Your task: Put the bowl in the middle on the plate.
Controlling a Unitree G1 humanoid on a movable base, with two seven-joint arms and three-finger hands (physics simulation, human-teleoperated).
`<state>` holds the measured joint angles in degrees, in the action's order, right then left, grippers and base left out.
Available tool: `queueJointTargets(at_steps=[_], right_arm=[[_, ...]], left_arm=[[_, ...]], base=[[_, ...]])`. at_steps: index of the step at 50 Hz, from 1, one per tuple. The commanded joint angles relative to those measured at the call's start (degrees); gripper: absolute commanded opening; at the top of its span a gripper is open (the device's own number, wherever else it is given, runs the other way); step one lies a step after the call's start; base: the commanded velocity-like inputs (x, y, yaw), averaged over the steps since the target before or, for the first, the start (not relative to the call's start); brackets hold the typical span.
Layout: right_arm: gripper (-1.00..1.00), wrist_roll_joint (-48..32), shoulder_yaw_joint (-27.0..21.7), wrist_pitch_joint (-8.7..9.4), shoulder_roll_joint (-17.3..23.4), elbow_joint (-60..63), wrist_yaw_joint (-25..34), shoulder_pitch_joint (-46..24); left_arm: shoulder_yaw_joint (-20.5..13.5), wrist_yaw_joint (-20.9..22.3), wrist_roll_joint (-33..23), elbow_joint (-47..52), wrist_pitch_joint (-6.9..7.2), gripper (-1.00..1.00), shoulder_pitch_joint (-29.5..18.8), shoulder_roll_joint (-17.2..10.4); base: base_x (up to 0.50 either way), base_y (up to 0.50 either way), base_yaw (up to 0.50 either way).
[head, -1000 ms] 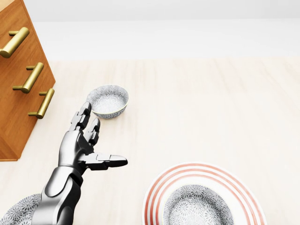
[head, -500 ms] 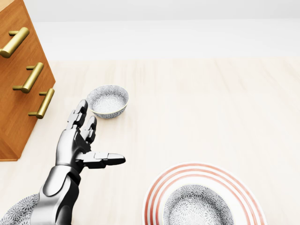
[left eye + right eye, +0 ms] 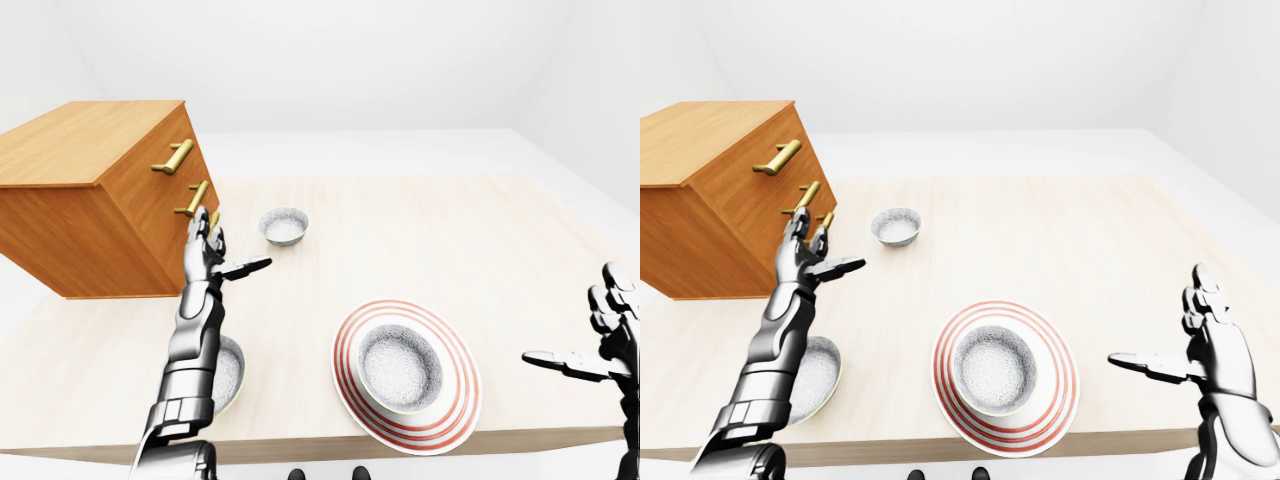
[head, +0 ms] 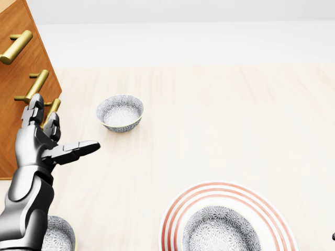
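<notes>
While the patterned bowl point(image 3: 400, 365) sits inside the red-striped plate point(image 3: 347, 370), resting on its centre, both of the humanoid's hands stand apart from it with fingers spread. The bowl and plate lie between the two hands, well to the lower right of the left hand point(image 4: 34, 144) in the head view and to the left of the right hand point(image 3: 1215, 350) in the right-eye view. The left hand is raised, palm open and thumb pointing right; the right hand is held up over the table's right part, thumb pointing left. A second bowl point(image 4: 120, 112) stands near the left hand, up and to its right. A third bowl point(image 3: 823, 378) lies below it, partly under the forearm. A wooden chest of drawers point(image 3: 80, 225) with brass handles point(image 4: 15, 47) rises just left of that hand on the pale table point(image 4: 235, 115).
</notes>
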<state>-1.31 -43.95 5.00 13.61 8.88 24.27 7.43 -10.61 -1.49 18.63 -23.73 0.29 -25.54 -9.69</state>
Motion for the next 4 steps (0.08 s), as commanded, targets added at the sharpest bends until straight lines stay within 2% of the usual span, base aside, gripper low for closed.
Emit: queueJointTargets(at_steps=[1, 4], right_arm=[[1.00, 12.2, -6.5, 0.00, 5.2, -1.9, -6.9, -3.7], [1.00, 16.3, -8.4, 0.00, 6.8, -2.9, -9.3, -4.4]], left_arm=[[-2.8, -5.4, 2.3, -7.3, -4.05, 1.00, -3.1, -4.1], [-2.5, -5.5, 2.6, -8.1, -5.10, 1.00, -3.3, -4.3]], base=[[0.00, 0.00, 0.00], [0.00, 0.00, 0.00]])
